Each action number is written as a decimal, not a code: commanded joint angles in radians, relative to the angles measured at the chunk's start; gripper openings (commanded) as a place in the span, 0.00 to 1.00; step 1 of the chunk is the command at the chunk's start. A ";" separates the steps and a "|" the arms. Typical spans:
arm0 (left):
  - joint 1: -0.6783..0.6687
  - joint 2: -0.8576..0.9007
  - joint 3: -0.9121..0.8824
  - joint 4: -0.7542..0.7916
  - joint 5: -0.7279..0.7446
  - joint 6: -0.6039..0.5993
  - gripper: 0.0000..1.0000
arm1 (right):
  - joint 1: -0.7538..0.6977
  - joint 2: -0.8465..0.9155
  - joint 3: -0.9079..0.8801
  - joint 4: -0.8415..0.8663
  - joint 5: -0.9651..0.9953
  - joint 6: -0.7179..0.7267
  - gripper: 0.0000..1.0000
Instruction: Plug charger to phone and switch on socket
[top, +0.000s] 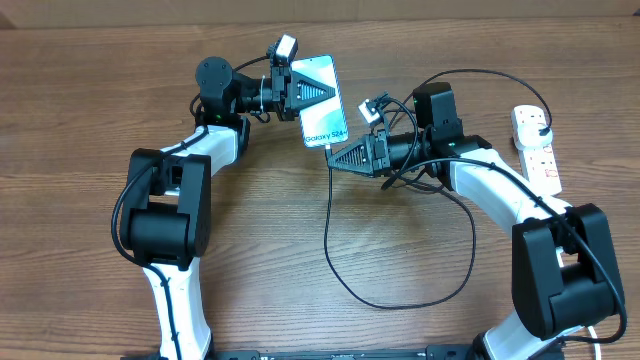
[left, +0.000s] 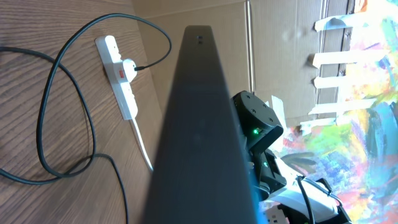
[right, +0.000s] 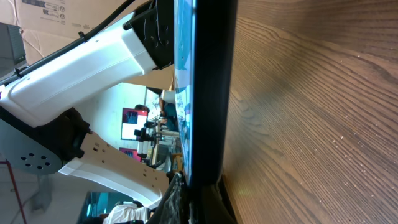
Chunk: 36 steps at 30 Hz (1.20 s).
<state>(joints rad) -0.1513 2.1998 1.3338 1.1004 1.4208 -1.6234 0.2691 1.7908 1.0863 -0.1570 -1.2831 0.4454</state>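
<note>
One slack loop of the charger (top: 327, 210) lay nearest us on the surface (top: 100, 100), its thin black cable climbing from there to the lifted phone. Just beyond the loop, the right gripper (top: 340, 155) sat at the lower short edge of the phone (top: 322, 118). Its fingers were drawn together, and we judged them pinched on the connector tip, though we could not tell whether the tip was seated. The phone's long axis ran from that gripper away toward the far side. Beyond it, the left gripper (top: 300, 90) clamped the phone across its upper half, holding it off the wood.

The coming push had to go straight along that axis, from the right gripper into the port. We thought any tilt would jam the tip.

Farther off to the right lay the socket (top: 537, 145), with the white plug (top: 541, 127) already in an outlet. The right arm was much the nearer to its switches. The cable draped around that arm, and we feared it could snag.
</note>
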 joint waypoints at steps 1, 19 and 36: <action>-0.006 -0.012 0.006 0.010 -0.010 0.016 0.05 | -0.002 0.005 -0.006 0.008 -0.020 0.005 0.04; -0.008 -0.012 0.006 0.011 -0.002 0.015 0.05 | -0.002 0.005 -0.006 0.059 0.027 0.058 0.04; -0.106 -0.012 0.006 0.011 0.098 0.003 0.05 | -0.011 0.005 -0.005 0.212 0.164 0.196 0.04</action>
<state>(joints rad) -0.1642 2.1998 1.3350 1.1004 1.4105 -1.6238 0.2680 1.7916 1.0603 0.0216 -1.2495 0.6102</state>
